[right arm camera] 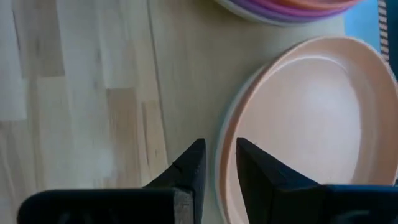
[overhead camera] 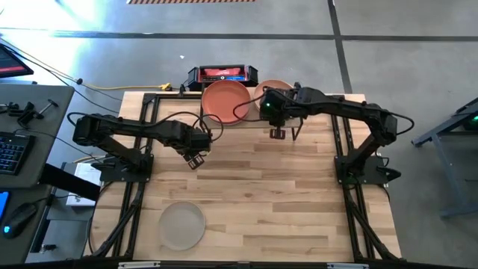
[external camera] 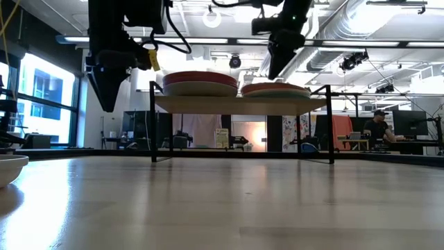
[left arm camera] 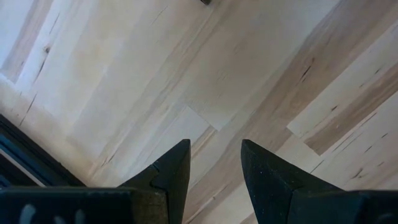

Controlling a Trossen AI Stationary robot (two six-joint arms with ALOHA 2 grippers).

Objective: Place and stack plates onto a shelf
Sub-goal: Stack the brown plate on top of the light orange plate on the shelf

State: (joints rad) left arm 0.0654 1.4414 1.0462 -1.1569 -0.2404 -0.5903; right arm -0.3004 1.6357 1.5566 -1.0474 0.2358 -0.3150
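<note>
Two stacks of plates rest on the shelf (external camera: 236, 104) at the table's far edge. A terracotta plate (overhead camera: 224, 101) tops the left stack (external camera: 200, 83) and a peach plate (overhead camera: 270, 88) tops the right one (external camera: 275, 90). An off-white plate (overhead camera: 181, 226) lies flat on the table near its near left corner. My right gripper (right arm camera: 216, 155) hangs above the peach plate's (right arm camera: 305, 124) near rim, fingers a narrow gap apart with nothing between them. My left gripper (left arm camera: 214, 155) is open over bare table (overhead camera: 196, 158), in front of the shelf's left end.
A red-and-black box (overhead camera: 222, 73) sits just behind the shelf. Black frame rails (overhead camera: 142, 142) run along the table's left and right sides. In the right wrist view the left stack's edge (right arm camera: 286, 9) shows purple and orange layers. A desk with a keyboard (overhead camera: 11, 149) stands left of the table.
</note>
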